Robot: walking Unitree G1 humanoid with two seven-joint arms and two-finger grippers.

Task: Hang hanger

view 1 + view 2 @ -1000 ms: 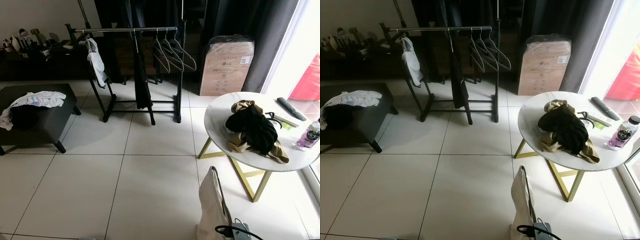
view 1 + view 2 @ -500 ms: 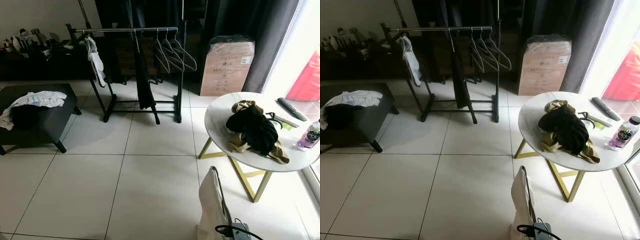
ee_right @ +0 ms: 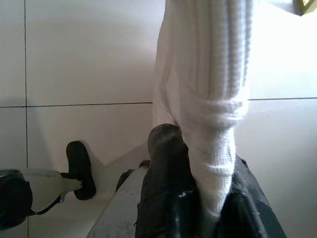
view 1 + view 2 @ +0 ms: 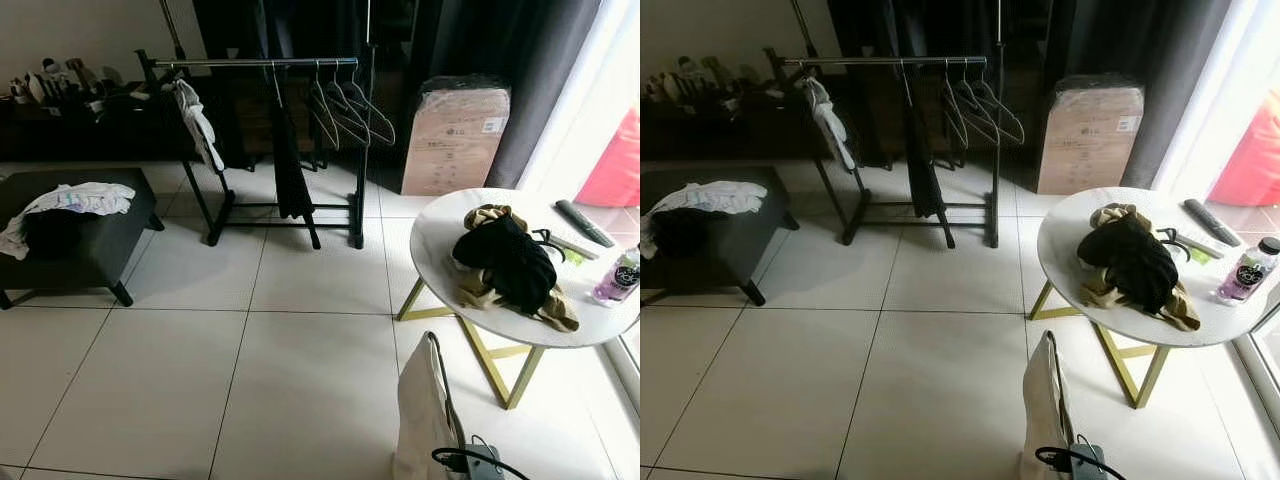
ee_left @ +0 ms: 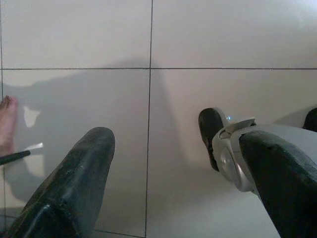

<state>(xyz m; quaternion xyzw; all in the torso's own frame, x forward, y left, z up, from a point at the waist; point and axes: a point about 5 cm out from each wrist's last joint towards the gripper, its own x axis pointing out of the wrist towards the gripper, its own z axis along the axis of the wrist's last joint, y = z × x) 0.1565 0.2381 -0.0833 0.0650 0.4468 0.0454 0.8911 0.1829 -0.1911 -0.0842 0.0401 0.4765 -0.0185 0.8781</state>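
At the bottom right of the eye views a white knitted garment [image 4: 422, 410] hangs on a black wire hanger [image 4: 441, 385]. My right gripper [image 3: 203, 166] is shut on this hanger, and the white knit drapes between its black fingers [image 3: 166, 158]. The clothes rack [image 4: 262, 62] stands at the far side of the room, several tiles away. It carries empty hangers [image 4: 347, 105], a black garment [image 4: 290, 160] and a white garment [image 4: 197, 125]. My left gripper [image 5: 173, 144] hangs open over the floor tiles, holding nothing.
A round white table [image 4: 436, 240] with a pile of clothes [image 4: 508, 262], a remote and a bottle stands to the right. A wrapped cardboard box [image 4: 455, 135] stands behind it. A low black table [image 4: 95, 240] with clothes is on the left. A person's bare foot [image 5: 7, 124] is near my left gripper.
The whole view has shifted a little. The white garment at the rack's left end has swung slightly. The hanger with the white knit stays in my right gripper.
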